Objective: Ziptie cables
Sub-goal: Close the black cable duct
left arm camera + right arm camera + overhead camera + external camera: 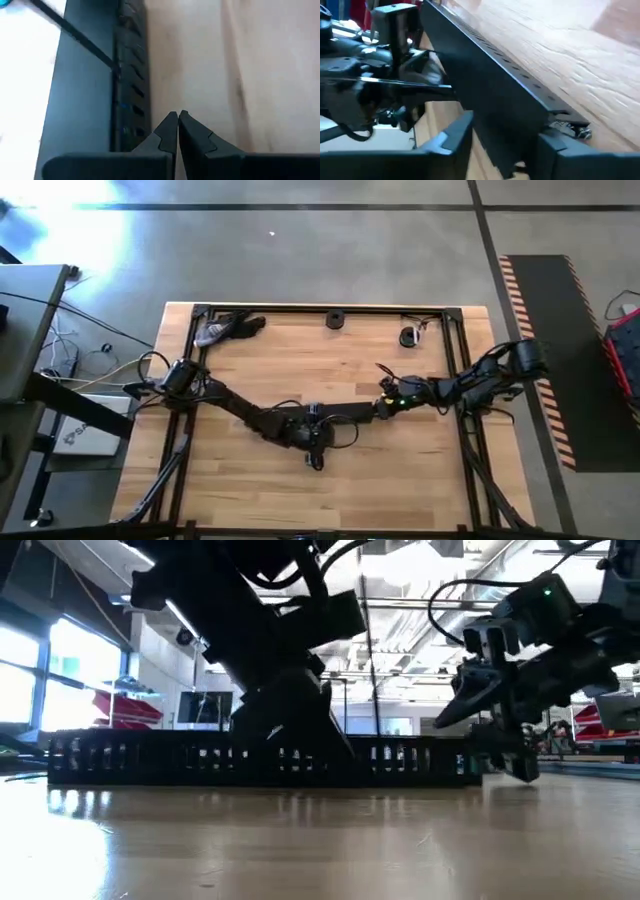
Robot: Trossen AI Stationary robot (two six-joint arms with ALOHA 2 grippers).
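Pale wood table [250,480] | left claw [177,116] pinched together | right claw [502,145] wide, straddling slotted black strip [490,75]

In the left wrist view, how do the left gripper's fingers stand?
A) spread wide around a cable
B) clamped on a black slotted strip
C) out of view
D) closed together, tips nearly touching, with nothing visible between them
D: the left gripper shows its two dark fingertips pressed nearly together over the wooden table, beside the black slotted strip, with nothing visible between them.
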